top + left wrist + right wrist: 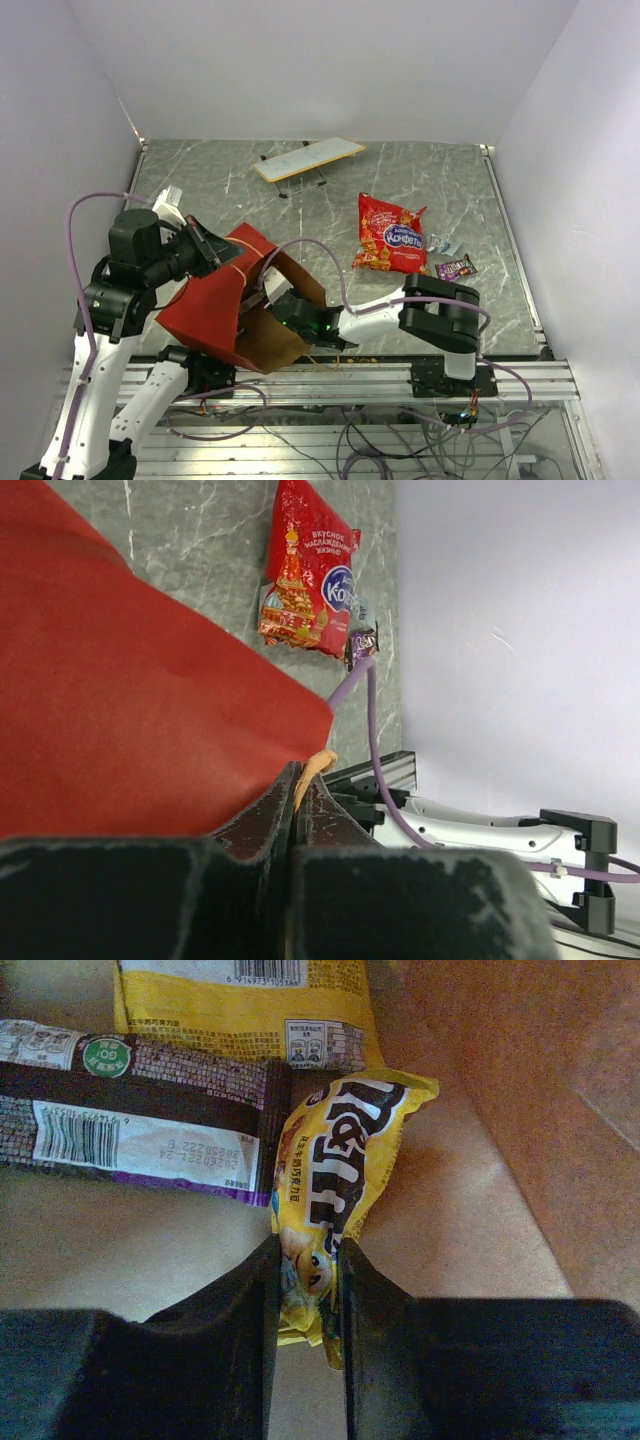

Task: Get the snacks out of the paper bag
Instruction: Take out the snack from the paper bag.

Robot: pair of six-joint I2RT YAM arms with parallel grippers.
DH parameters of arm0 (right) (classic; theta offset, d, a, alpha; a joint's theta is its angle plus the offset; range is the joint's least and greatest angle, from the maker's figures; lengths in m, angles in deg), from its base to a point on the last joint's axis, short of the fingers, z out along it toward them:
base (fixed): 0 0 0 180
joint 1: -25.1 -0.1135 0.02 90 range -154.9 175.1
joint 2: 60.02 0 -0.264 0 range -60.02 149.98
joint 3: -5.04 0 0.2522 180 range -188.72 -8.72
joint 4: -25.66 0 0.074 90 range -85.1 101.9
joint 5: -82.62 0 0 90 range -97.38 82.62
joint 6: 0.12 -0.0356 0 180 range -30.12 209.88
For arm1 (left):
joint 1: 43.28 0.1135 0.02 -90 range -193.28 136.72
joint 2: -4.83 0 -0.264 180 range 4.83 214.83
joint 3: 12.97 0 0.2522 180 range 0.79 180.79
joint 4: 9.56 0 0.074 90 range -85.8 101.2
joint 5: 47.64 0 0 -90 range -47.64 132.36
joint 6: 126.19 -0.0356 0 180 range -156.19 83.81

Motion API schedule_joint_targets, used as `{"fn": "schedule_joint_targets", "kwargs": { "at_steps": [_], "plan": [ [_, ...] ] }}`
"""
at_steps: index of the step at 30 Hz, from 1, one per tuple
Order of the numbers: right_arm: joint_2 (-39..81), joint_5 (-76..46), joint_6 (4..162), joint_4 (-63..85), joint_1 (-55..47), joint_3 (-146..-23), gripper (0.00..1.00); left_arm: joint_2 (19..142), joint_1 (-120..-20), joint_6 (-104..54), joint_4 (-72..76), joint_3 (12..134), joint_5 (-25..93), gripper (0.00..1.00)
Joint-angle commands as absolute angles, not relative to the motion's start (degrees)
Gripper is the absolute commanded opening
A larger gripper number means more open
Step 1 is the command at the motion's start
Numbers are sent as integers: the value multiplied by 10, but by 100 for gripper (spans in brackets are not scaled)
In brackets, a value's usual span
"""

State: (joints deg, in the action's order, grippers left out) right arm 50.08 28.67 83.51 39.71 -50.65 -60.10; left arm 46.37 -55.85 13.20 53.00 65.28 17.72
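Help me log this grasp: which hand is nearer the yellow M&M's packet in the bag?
Right. The right hand is inside the paper bag, pinching the yellow M&M's packet; the left hand is outside, clamped on the bag's cord handle.

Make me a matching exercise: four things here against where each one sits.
1. red chip bag
2. yellow candy packet
3. paper bag
4. white board

A. clamped by the left gripper
B. standing on thin legs, far back
C. lying loose beside small packets
D. pinched in the right gripper

Pairs: 1-C, 2-D, 3-A, 4-B
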Motion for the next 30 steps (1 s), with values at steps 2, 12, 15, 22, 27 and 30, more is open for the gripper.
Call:
{"fn": "schedule_joint_targets", "kwargs": {
  "at_steps": [2, 12, 15, 22, 27, 30],
  "plan": [
    [443, 232, 861, 356, -507, -590, 13, 446, -561, 149, 505, 630, 185, 7],
    [291, 138, 792, 314, -518, -519, 5, 458, -561, 128, 502, 646, 195, 7],
    [250, 107, 803, 278, -521, -509, 0, 450, -561, 135, 499, 635, 193, 7],
    [140, 55, 832, 186, -525, -502, 0, 441, -561, 137, 504, 625, 198, 7],
    [73, 34, 864, 79, -525, -534, 0, 454, -561, 127, 517, 638, 209, 7],
    [33, 25, 892, 31, -525, -557, 0, 458, -561, 129, 528, 649, 223, 7]
  ]
}}
